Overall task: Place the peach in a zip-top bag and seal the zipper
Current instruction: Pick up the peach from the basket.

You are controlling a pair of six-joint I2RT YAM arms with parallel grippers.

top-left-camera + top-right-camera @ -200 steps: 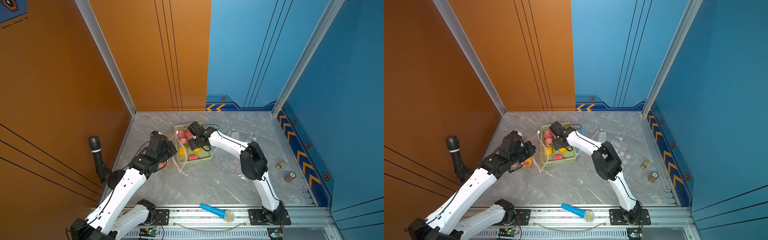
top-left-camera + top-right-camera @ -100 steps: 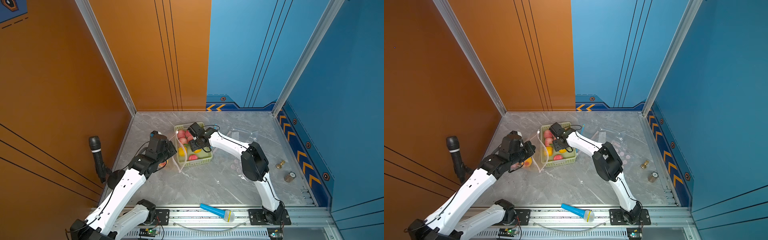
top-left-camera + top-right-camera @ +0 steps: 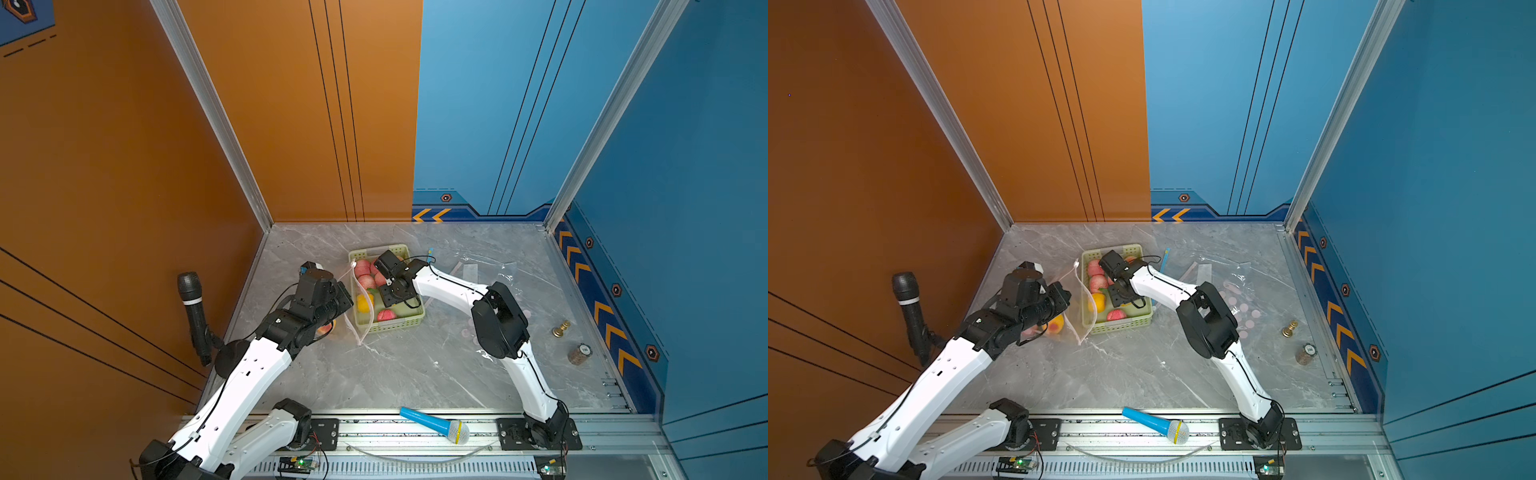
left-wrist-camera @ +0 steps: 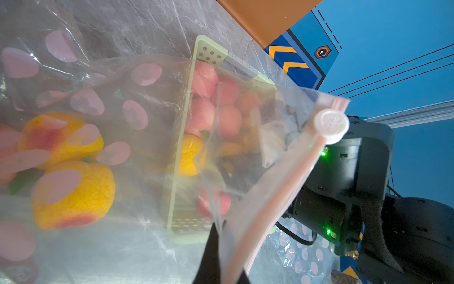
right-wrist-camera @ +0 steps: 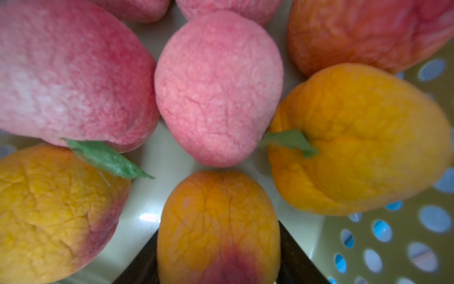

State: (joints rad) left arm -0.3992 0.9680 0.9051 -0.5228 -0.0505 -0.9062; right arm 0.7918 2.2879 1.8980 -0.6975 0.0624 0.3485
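My left gripper (image 4: 224,260) is shut on the rim of a clear zip-top bag (image 4: 147,118) with pink dots, holding its mouth up beside the basket (image 3: 390,328). The white slider (image 4: 330,125) sits at the far end of the pink zipper. Two yellow-orange peaches (image 4: 71,194) lie inside the bag. My right gripper (image 5: 218,258) is down in the green basket, where its black fingers (image 5: 292,255) press both sides of an orange peach (image 5: 216,221). Pink and orange peaches crowd around it. In both top views the grippers (image 3: 392,286) (image 3: 1061,297) stand close together.
A second dotted bag (image 3: 490,270) lies flat at the back right. A blue microphone (image 3: 432,424) rests on the front rail and a black microphone (image 3: 193,316) stands by the left wall. A brass weight (image 3: 561,328) and a small jar (image 3: 579,353) sit far right.
The right gripper's jaws have drawn in around the orange peach in the basket. The left arm has kept still with the bag rim in its grip.
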